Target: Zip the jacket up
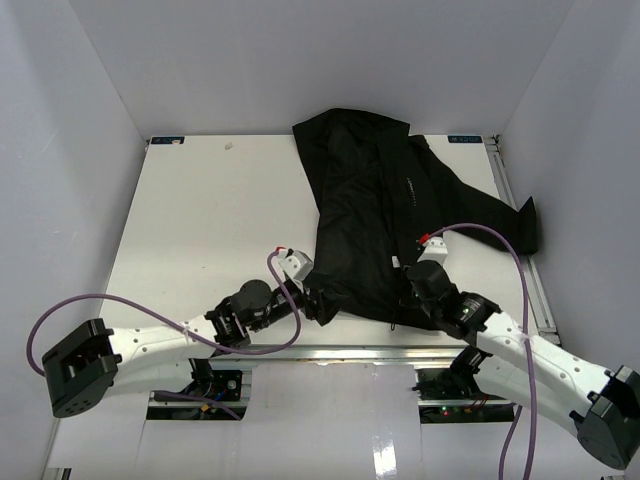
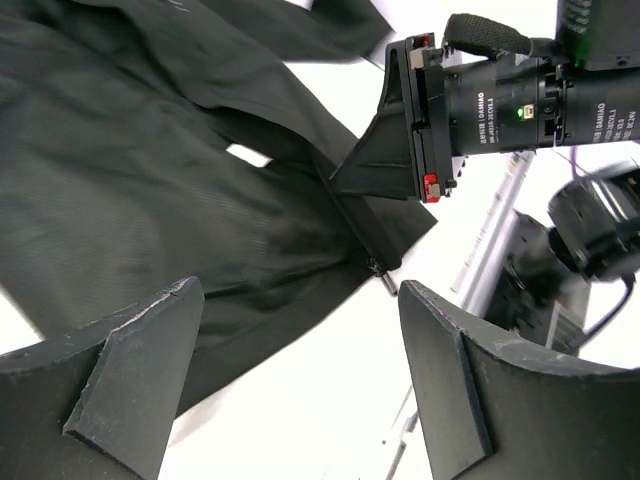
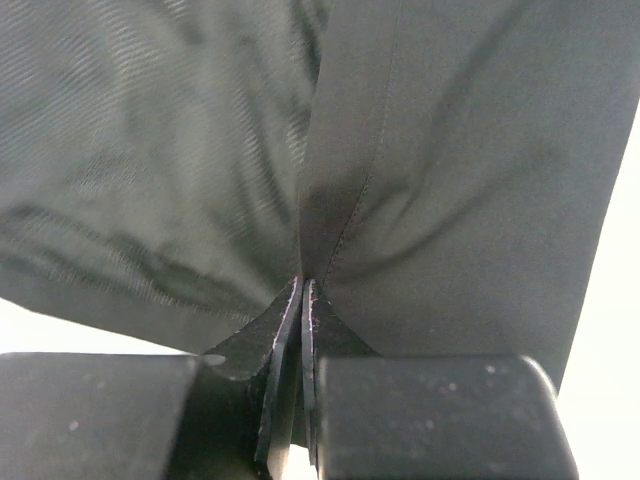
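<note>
The black jacket [image 1: 370, 210] lies on the white table [image 1: 210, 220], its hem towards the arms and a sleeve stretched to the right. My right gripper [image 1: 404, 268] is shut on a pinched fold of the jacket [image 3: 420, 150] near the hem; its jaws meet on the fabric in the right wrist view [image 3: 303, 292]. My left gripper [image 1: 320, 302] is open and empty at the hem's left corner. In the left wrist view, bare table shows between its fingers [image 2: 300, 390]. The jacket [image 2: 130, 190], the small zipper pull [image 2: 384, 279] and the right gripper [image 2: 395, 150] above it show there too.
White walls close in the table on three sides. A metal rail [image 1: 520, 230] runs along the table's right edge. Purple cables [image 1: 60, 310] loop off both arms. The table's near edge [image 1: 330, 352] lies just below the hem.
</note>
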Available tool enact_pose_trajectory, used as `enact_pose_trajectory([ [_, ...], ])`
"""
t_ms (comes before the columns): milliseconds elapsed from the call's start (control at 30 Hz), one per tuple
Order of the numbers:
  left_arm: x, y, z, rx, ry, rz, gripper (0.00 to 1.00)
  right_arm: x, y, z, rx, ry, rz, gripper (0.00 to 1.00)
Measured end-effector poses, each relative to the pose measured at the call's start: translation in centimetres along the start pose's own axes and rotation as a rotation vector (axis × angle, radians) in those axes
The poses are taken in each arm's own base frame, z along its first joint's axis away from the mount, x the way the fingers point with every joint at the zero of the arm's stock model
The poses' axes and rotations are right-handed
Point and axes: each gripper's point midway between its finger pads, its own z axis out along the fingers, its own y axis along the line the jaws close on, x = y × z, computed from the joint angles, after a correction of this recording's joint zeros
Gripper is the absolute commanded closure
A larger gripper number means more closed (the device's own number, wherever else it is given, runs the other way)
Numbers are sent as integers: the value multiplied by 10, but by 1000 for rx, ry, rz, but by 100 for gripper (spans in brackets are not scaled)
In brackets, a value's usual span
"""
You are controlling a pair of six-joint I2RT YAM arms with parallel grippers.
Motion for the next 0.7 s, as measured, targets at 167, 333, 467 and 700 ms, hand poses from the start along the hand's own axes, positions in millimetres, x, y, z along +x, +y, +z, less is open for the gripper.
enact_pose_trajectory([
  [167, 15, -16, 13, 94, 79, -19, 11, 0, 19, -8, -175, -65, 19, 92],
  [333, 40, -28, 27, 183, 183, -45, 11, -2, 32, -16, -291, -114, 24, 92],
  [467, 56, -34, 31, 237, 247, -63, 11, -6, 40, -24, -362, -154, 30, 92],
  [700, 67, -41, 50, 277, 302, -74, 12, -10, 54, -36, -464, -179, 28, 92],
])
